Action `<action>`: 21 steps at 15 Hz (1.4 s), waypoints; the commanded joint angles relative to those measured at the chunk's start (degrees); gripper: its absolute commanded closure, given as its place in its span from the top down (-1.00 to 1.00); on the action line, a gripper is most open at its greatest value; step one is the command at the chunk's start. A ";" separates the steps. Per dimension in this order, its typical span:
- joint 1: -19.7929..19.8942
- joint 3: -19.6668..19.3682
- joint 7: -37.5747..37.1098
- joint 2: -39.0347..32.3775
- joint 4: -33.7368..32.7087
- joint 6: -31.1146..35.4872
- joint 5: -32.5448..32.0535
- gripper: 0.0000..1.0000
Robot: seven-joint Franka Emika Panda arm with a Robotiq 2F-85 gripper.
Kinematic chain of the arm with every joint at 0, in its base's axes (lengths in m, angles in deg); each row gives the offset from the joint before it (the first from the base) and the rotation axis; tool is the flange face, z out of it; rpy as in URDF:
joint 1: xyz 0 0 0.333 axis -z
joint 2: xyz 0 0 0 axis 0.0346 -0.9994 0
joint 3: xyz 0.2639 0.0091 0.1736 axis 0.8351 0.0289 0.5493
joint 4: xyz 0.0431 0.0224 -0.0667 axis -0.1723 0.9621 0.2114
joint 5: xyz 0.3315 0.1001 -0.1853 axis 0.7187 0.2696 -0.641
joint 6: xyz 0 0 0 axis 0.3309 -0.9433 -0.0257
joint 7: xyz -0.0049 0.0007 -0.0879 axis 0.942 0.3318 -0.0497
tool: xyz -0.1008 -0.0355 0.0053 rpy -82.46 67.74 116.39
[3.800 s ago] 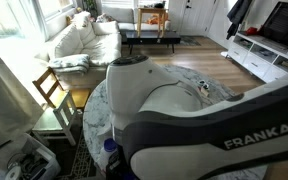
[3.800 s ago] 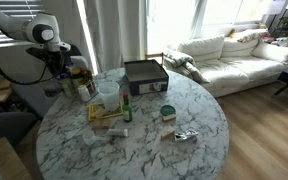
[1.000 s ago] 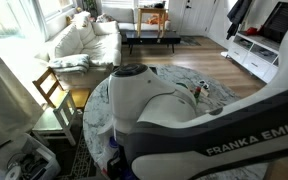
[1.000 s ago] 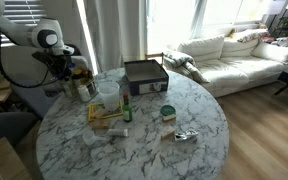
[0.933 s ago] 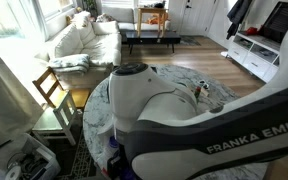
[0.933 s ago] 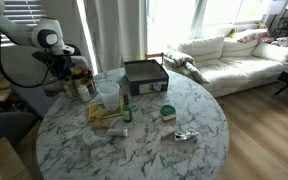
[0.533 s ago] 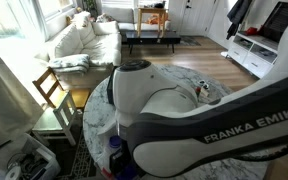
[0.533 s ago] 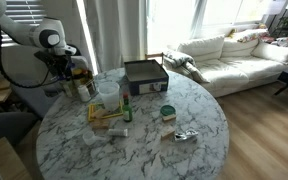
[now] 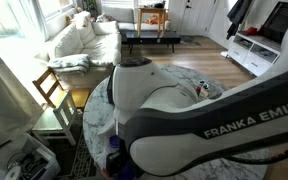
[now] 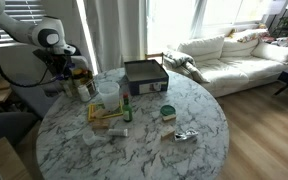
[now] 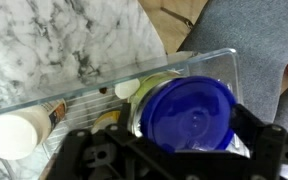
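In the wrist view a jar with a round blue lid (image 11: 189,112) stands in a clear plastic bin (image 11: 104,85) at the edge of the marble table (image 11: 54,40). My gripper (image 11: 184,142) is open, its black fingers on either side of the lid; whether they touch it I cannot tell. Beside the jar in the bin are a bottle with a large white cap (image 11: 12,133) and a smaller pale cap (image 11: 127,88). In an exterior view the gripper (image 10: 64,68) hangs over the bottles at the table's far left edge. The arm (image 9: 204,115) blocks most of the table in an exterior view.
On the round table (image 10: 144,150) stand a black box (image 10: 144,73), a clear cup (image 10: 108,92), a small green bottle (image 10: 126,112), a green-lidded tin (image 10: 167,112) and crumpled foil (image 10: 185,135). A sofa (image 10: 234,55) stands behind, and a wooden chair (image 9: 52,88) beside the table.
The arm has shifted slightly and sunk a little toward the bin since the earliest frames. The jaws have stayed open, and nothing on the table has moved.
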 commanded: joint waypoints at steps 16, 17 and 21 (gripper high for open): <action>-6.23 -1.55 -11.04 -1.23 -5.92 -8.60 -15.30 1.00; -6.57 -1.65 -12.52 -1.36 -6.26 -8.79 -15.84 1.00; -7.51 -1.83 -17.13 -2.70 -7.26 -7.91 -17.72 1.00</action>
